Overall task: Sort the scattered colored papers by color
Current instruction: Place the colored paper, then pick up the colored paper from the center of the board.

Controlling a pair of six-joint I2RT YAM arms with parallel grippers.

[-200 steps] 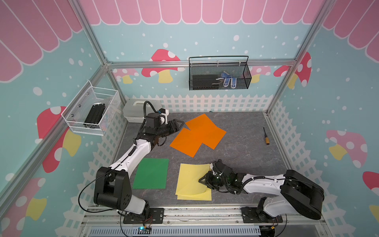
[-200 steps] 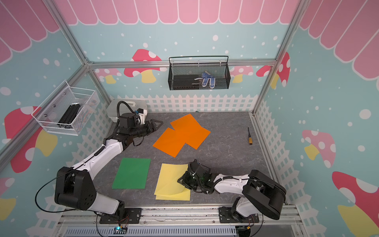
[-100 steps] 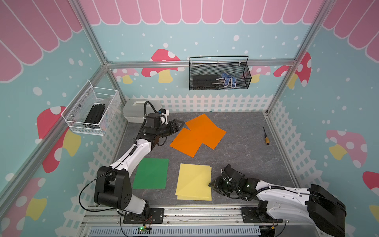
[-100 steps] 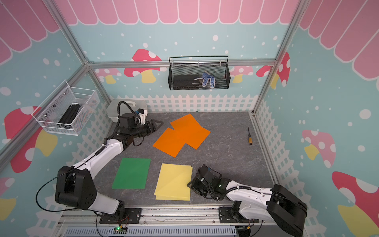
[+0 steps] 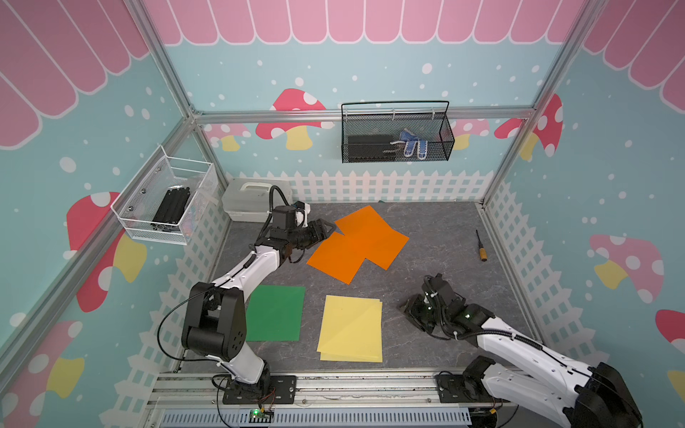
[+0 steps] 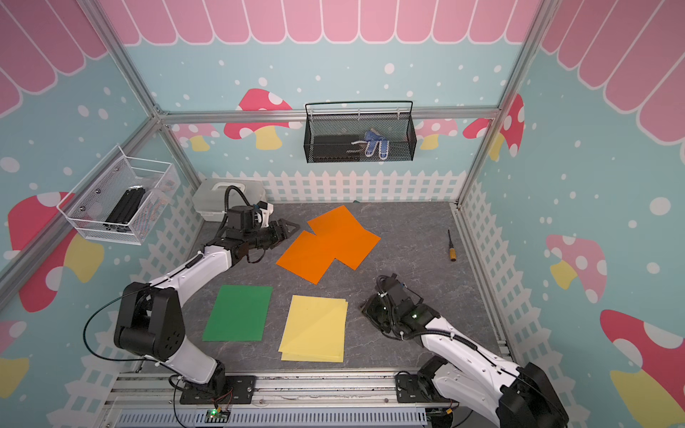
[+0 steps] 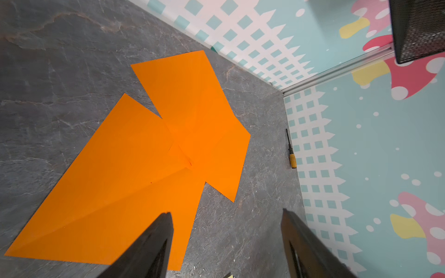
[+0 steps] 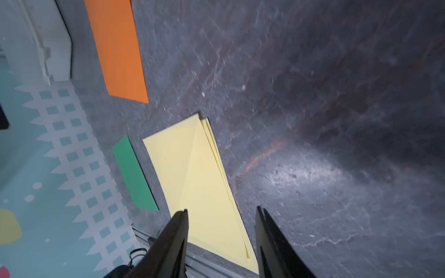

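Three bright orange papers [image 5: 357, 242] [image 6: 328, 242] overlap at the middle back of the grey floor. At the front lie a dark green paper [image 5: 276, 313] and a pale yellow stack [image 5: 350, 328], side by side and flat. My left gripper [image 5: 331, 228] [image 7: 226, 211] hangs open and empty at the left corner of the orange papers [image 7: 144, 156]. My right gripper [image 5: 407, 309] [image 8: 221, 209] is open and empty, low over the floor just right of the yellow stack [image 8: 190, 168]. The right wrist view also shows the green paper [image 8: 132, 173].
A screwdriver [image 5: 480, 246] lies near the right fence. A white lidded box [image 5: 252, 200] stands in the back left corner behind the left arm. A black wire basket [image 5: 396, 137] hangs on the back wall, a white one [image 5: 166, 203] on the left wall.
My right gripper let go of the raised corner of a yellow sheet, opened and drew back to the right. The sheet now lies flat. The left arm barely moved.
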